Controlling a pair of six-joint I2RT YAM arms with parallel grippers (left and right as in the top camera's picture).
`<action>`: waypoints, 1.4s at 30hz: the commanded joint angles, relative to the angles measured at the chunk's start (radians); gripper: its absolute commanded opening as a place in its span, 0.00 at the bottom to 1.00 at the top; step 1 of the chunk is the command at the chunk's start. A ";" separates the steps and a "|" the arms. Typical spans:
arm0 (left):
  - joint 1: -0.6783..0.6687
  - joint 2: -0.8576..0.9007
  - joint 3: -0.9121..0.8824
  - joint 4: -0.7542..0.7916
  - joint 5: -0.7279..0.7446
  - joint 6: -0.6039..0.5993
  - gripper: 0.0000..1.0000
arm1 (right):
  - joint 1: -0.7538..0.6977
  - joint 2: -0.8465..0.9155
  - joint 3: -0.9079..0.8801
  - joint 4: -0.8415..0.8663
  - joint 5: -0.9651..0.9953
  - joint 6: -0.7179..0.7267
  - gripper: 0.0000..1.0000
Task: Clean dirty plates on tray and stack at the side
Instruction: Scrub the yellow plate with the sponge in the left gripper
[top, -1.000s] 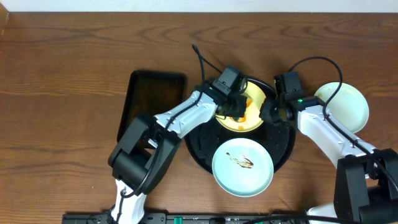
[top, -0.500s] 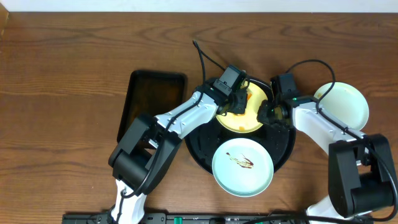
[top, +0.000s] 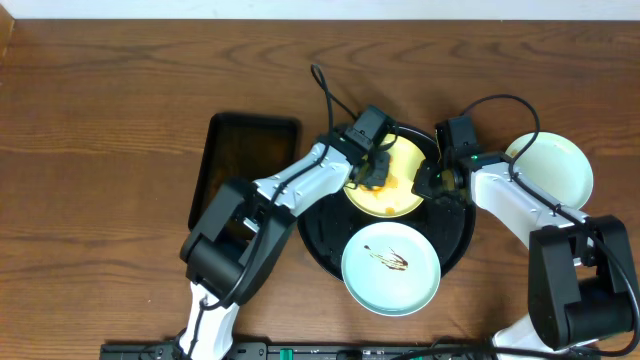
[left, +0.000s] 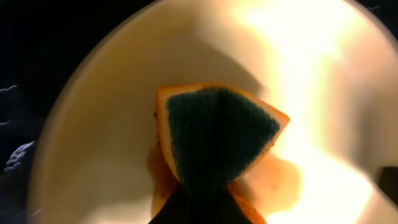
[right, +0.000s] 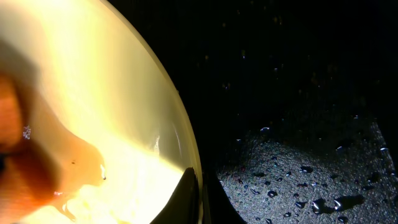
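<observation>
The pale yellow plate lies at the back of the large round black tray. My left gripper is shut on an orange sponge with a green scrub face and presses it on the plate. My right gripper is shut on the yellow plate's right rim. A mint-blue plate with a brown sauce streak lies at the tray's front. Another pale plate sits on the table to the right of the tray.
A smaller rectangular black tray lies to the left of the round tray. The wet tray floor shows in the right wrist view. Cables run from both wrists over the back of the tray.
My left gripper has slid the sponge leftward across the yellow plate. My right gripper has closed on the plate's rim.
</observation>
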 joint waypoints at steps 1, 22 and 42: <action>0.071 0.026 -0.014 -0.089 -0.096 -0.010 0.08 | 0.008 0.014 0.005 -0.018 0.015 -0.002 0.01; 0.029 -0.008 -0.016 -0.027 0.415 0.229 0.08 | 0.008 0.014 0.005 -0.036 0.015 -0.002 0.01; 0.014 0.024 -0.016 -0.040 -0.306 0.225 0.08 | 0.008 0.014 0.005 -0.040 0.013 -0.002 0.01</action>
